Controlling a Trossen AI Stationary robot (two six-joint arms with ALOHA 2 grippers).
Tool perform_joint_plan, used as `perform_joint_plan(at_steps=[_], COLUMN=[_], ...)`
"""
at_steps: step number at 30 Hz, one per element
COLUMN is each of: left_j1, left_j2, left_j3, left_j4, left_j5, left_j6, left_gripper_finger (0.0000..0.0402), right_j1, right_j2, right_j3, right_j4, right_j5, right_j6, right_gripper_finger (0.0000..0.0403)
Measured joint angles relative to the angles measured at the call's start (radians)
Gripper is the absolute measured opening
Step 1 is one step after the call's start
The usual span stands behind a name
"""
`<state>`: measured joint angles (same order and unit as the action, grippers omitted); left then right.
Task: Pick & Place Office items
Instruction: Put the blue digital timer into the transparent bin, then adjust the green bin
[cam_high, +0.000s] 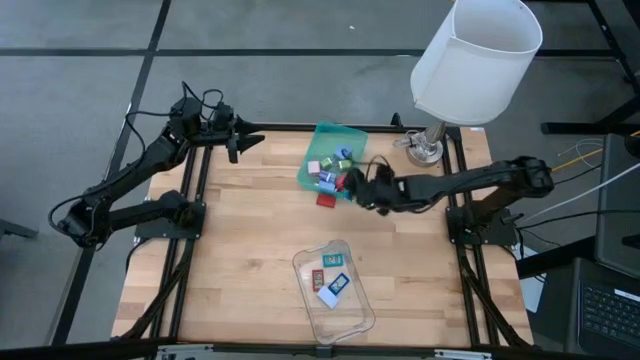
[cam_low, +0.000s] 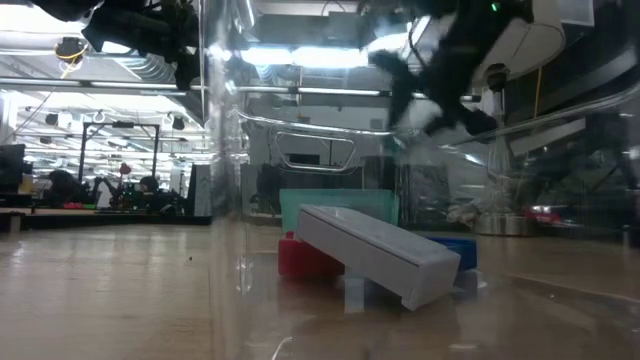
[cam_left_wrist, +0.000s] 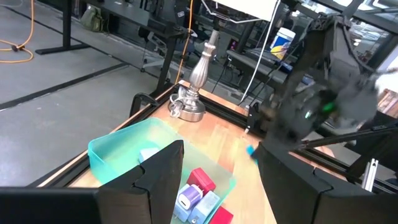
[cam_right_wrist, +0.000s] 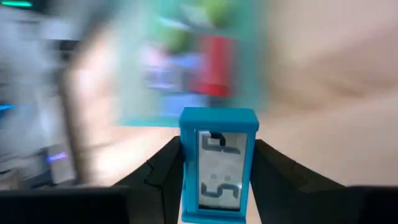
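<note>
The green tray (cam_high: 345, 135) stands at the table's far middle and holds several small office items (cam_high: 328, 170): blue, green, red and white pieces. One red piece (cam_high: 325, 200) lies on the wood by its near edge. The clear tray (cam_high: 352, 322) near the front holds a few flat pieces (cam_high: 332, 280); in the low view a white one (cam_low: 375, 250) leans on a red one (cam_low: 305, 258). My right gripper (cam_high: 352, 187) hovers beside the green tray, shut on a teal flat piece (cam_right_wrist: 219, 168). My left gripper (cam_high: 233, 148) waits open at the far left (cam_left_wrist: 221, 152). My right gripper pinches the teal flat piece with the clear window between its two fingers (cam_right_wrist: 165, 165), one on each side edge (cam_right_wrist: 186, 155). The arm comes from the table's right. The piece stands up between the fingertips and is lifted clear of the table.
A table lamp with a white shade (cam_high: 475, 55) and a silver base (cam_high: 424, 150) stands at the far right corner, close to the right arm. Bare wood lies between the two trays and on the table's left half (cam_high: 240, 240).
</note>
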<state>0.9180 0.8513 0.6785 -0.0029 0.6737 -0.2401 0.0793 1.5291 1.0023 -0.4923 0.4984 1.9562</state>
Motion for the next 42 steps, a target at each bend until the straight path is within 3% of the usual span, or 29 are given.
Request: perform_joint_plan(at_steps=[3,7,9,16,22,26,30,37,42], left_j1=[0.000,0.000,0.000,0.000,-0.007,-0.017,-0.057,-0.106,-0.113], left_j2=[0.000,0.000,0.000,0.009,0.042,0.092,0.140,0.153,0.153], left_j3=[0.000,0.000,0.000,0.000,0.000,0.000,0.000,0.000,0.000], left_j4=[0.000,0.000,-0.001,-0.008,-0.013,-0.032,-0.044,0.001,0.001], left_j5=[-0.001,-0.002,-0.002,-0.002,0.017,0.108,0.080,-0.045,-0.147], left_j6=[0.000,0.012,0.014,0.016,0.019,0.019,0.035,0.037,0.036], left_gripper_finger=[0.0203,0.0203,0.0203,0.0203,0.0203,0.0203,0.0203,0.0203,0.0203], right_j1=[0.011,0.053,0.079,0.203,0.316,0.342,0.341,0.336,0.331], right_j2=[-0.036,-0.018,-0.006,0.041,0.120,0.149,0.154,0.153,0.153], right_j3=[0.000,0.006,0.005,0.062,0.062,0.062,0.062,0.062,0.062], right_j4=[0.256,0.696,0.774,0.582,0.526,0.463,0.442,0.392,0.357], right_j5=[0.035,-0.041,-0.106,-0.477,-0.650,-0.678,-0.685,-0.701,-0.682], right_j6=[-0.224,-0.513,-0.582,-0.503,-0.336,-0.293,-0.291,-0.316,-0.360], right_gripper_finger=[0.0146,0.0146,0.0146,0.0146,0.0146,0.0146,0.0149,0.0280,0.0312])
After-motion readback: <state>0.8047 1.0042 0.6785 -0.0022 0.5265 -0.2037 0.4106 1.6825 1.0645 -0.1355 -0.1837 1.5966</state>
